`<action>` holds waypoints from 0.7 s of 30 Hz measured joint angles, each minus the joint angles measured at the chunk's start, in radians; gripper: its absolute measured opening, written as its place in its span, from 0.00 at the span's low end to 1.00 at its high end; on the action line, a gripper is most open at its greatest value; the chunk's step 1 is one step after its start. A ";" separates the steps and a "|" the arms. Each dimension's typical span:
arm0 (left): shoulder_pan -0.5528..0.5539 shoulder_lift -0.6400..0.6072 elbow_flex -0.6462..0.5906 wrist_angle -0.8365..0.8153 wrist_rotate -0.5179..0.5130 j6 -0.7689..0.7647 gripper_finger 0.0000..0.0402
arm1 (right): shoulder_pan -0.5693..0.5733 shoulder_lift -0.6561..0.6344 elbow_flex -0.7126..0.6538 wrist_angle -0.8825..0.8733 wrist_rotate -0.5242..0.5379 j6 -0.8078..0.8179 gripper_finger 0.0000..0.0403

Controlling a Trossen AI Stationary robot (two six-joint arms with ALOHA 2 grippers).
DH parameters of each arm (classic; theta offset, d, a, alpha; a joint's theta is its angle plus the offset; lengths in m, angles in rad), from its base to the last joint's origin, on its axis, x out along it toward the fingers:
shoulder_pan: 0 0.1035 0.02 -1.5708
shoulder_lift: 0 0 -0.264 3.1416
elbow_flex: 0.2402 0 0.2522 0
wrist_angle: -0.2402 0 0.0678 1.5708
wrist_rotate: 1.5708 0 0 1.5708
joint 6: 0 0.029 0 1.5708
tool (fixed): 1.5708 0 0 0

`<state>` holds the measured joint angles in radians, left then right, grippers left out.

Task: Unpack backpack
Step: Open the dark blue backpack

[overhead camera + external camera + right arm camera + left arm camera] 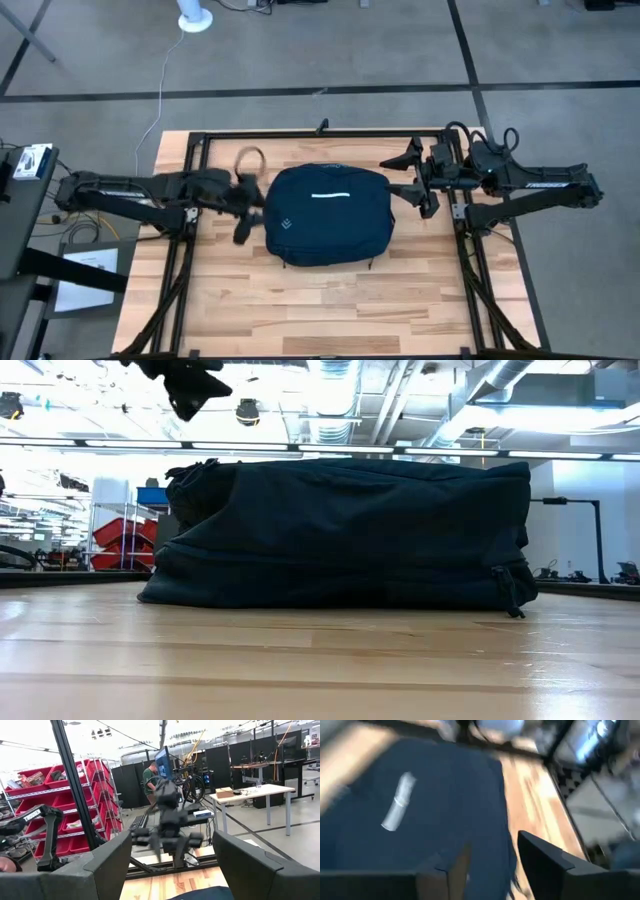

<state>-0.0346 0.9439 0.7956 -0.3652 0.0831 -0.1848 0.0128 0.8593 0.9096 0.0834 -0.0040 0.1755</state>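
Left gripper (243, 222) beside backpack (330, 215), jaws apart (empty); right gripper (412, 185) likewise.

Even overhead light fills the high view, and the counter (330, 300) shows only soft shadows. In the low view, ceiling lamps (330, 400) blaze white across the upper frame, leaving the backpack (340, 535) a dark, nearly detail-less mass (backlit). The left wrist view is heavily motion-blurred throughout. The right wrist view has a washed-out upper left and a smeared centre.
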 joint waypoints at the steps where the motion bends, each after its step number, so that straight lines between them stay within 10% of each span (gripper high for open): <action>1: -0.017 0.015 0.000 -0.037 -0.002 0.022 0.44 | 0.000 0.000 0.000 -0.001 0.000 0.000 0.67; 11: -0.039 0.213 0.000 -0.093 -0.185 0.057 0.61 | -0.029 0.000 0.000 -0.015 0.000 0.000 0.67; 21: -0.015 0.449 0.001 0.049 -0.148 -0.058 0.54 | -0.027 0.000 0.000 -0.024 0.000 0.001 0.67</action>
<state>-0.0494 1.3931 0.7963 -0.3160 -0.0647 -0.2425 -0.0139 0.8593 0.9096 0.0597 -0.0036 0.1761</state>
